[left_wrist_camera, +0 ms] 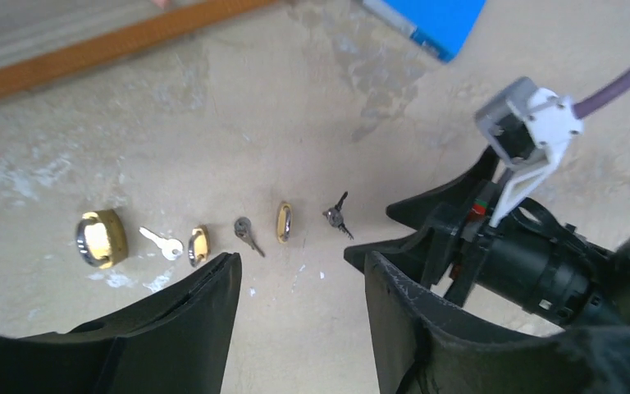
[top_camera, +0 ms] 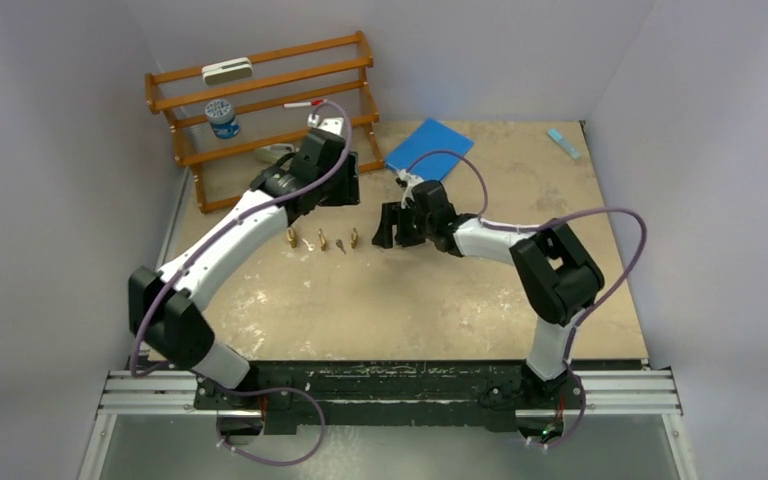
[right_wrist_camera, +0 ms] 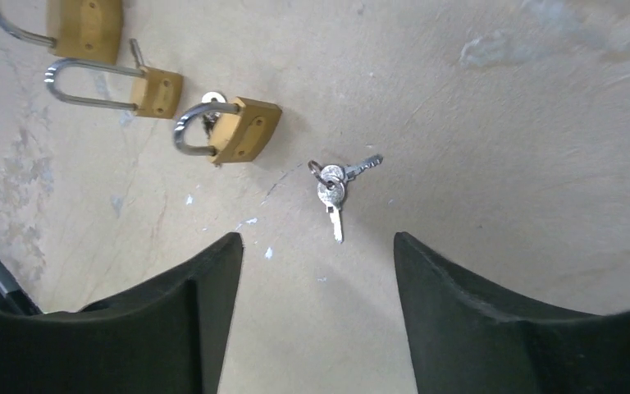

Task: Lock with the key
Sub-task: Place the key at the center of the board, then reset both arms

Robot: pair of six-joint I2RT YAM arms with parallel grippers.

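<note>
Three brass padlocks lie in a row on the table (top_camera: 410,300) between the two arms, with keys among them that are too small to make out from above. The left gripper (left_wrist_camera: 302,261) hangs spread and empty above the row. Its camera shows the large padlock (left_wrist_camera: 98,238) at one end, then a silver key (left_wrist_camera: 162,244), the middle padlock (left_wrist_camera: 198,245), a dark key (left_wrist_camera: 248,234) and the end padlock (left_wrist_camera: 284,222). Just beyond that lies the ringed pair of keys (left_wrist_camera: 337,217). The right gripper (right_wrist_camera: 316,240) is likewise spread and holds nothing, low over the table with the ringed pair just ahead of its fingertips and not touching them. In its view the large padlock is cut off by the top edge, and the dark key is mostly hidden behind the end padlock's shackle. Whether any shackle is latched cannot be told. A blue pad (left_wrist_camera: 439,20) is cropped by the left wrist view's upper border.
</note>
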